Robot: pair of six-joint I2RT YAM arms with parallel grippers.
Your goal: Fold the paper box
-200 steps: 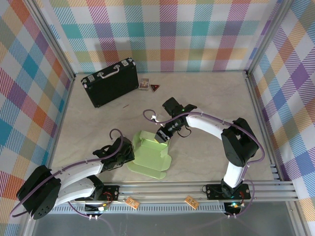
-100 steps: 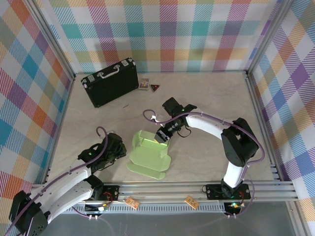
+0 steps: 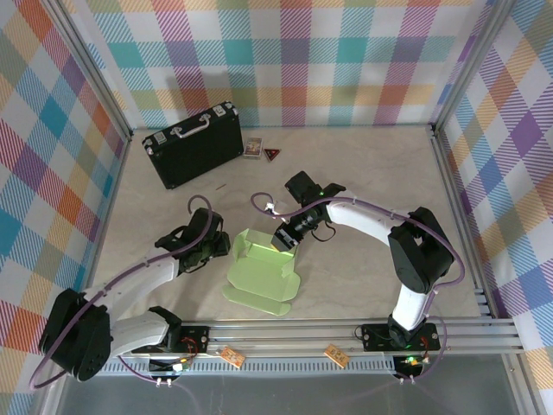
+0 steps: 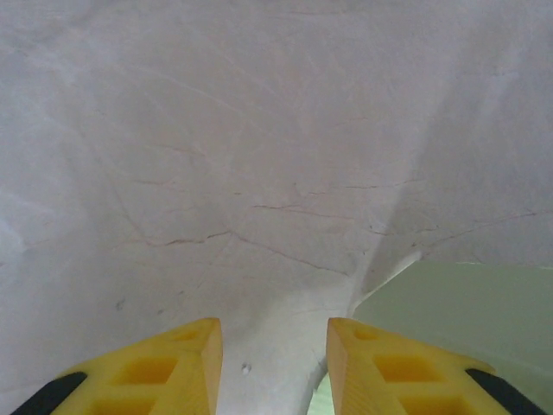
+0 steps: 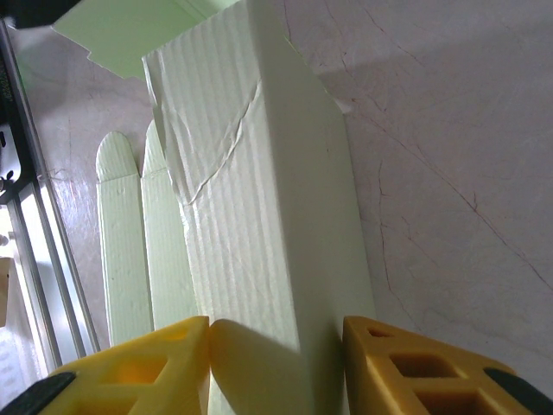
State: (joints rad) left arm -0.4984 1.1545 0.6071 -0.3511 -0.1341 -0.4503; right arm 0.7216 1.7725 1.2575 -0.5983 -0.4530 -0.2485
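The paper box (image 3: 259,281) is pale green card, partly folded, with walls raised at its far end and flat flaps toward the near edge. My right gripper (image 3: 283,240) is at the box's far right wall. In the right wrist view the gripper (image 5: 276,327) is shut on that doubled, creased wall (image 5: 251,173), a yellow finger on each side. My left gripper (image 3: 221,247) sits just left of the box, low over the table. In the left wrist view its jaws (image 4: 275,333) stand open over bare table, with a green corner of the box (image 4: 467,303) beside the right finger.
A black briefcase (image 3: 192,145) lies at the far left, with a small card box (image 3: 252,148) and a dark triangular piece (image 3: 273,154) beside it. An aluminium rail (image 3: 346,333) runs along the near edge. Plaid walls close in the table on three sides.
My left gripper has let go of the box's left edge, opened, and moved a little farther from the near edge. The right gripper and the box have stayed put.
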